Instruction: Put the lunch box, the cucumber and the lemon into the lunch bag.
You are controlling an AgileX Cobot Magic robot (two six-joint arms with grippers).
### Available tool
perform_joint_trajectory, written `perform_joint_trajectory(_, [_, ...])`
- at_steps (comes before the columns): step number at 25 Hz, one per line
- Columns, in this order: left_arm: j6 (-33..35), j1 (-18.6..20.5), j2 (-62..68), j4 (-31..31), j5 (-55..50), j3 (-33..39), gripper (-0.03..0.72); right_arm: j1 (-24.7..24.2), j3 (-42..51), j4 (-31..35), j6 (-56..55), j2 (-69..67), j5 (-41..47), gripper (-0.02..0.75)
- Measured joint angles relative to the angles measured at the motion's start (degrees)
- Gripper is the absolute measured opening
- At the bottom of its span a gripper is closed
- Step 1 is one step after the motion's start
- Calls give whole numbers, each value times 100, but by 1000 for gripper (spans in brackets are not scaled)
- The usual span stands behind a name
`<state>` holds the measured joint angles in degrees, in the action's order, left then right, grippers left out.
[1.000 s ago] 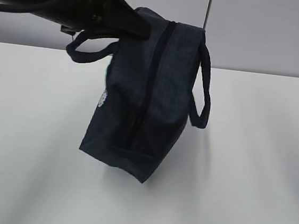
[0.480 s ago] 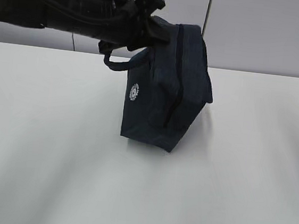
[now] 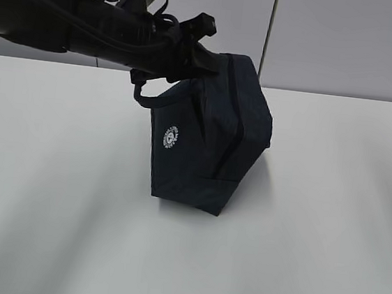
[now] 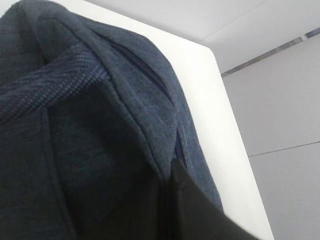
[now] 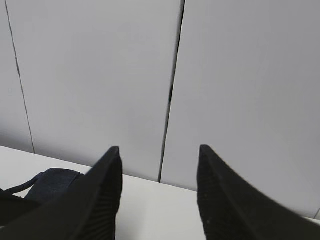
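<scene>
Fabric of the lunch bag sags soft below your clenched left gripper pinching its top, so hold there; your right gripper gapes, empty.

The exterior view looks across the table toward the wall, slanting down. The left wrist view presses close against the bag. The right wrist view faces the wall, level; all three share the bag.
</scene>
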<state>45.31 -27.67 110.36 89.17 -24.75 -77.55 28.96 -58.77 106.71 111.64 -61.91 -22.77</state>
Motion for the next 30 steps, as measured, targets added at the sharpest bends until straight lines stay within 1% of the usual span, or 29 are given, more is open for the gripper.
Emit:
perform_joint_trajectory(3, [-185, 132, 0, -296, -162, -4, -10, 0, 0, 0, 3, 0, 0, 368])
perform_joint_trajectory(8, [-806, 394, 0, -1040, -517, -13, -8, 0, 0, 0, 13, 0, 0, 368])
perform_joint_trajectory(12, [-941, 531, 0, -1402, -739, -13, 22, 0, 0, 0, 13, 0, -8, 368])
perform_joint_trajectory(13, [-947, 574, 0, -1440, -802, -13, 40, 0, 0, 0, 13, 0, -8, 368])
perform_joint_trajectory(15, [-960, 630, 0, -1512, -922, -13, 111, 0, 0, 0, 13, 0, -8, 368])
perform_joint_trajectory(16, [-960, 660, 0, -1526, -991, -13, 154, 0, 0, 0, 13, 0, -8, 368])
perform_joint_trajectory(19, [-969, 771, 0, -1547, -1208, -13, 327, 0, 0, 0, 13, 0, -8, 368])
perform_joint_trajectory(21, [-969, 881, 0, -1557, -1397, -13, 396, 0, 0, 4, 13, 0, -8, 368])
perform_joint_trajectory(23, [-969, 981, 0, -1582, -1577, -13, 423, 0, 0, 4, 13, 0, -8, 368])
perform_joint_trajectory(26, [-974, 1130, -39, -1790, -1660, -13, 437, 0, 0, 4, 13, 0, -8, 368])
perform_joint_trajectory(30, [-974, 1233, -412, -2556, -1633, -13, 437, 0, 0, 4, -34, 0, -13, 368])
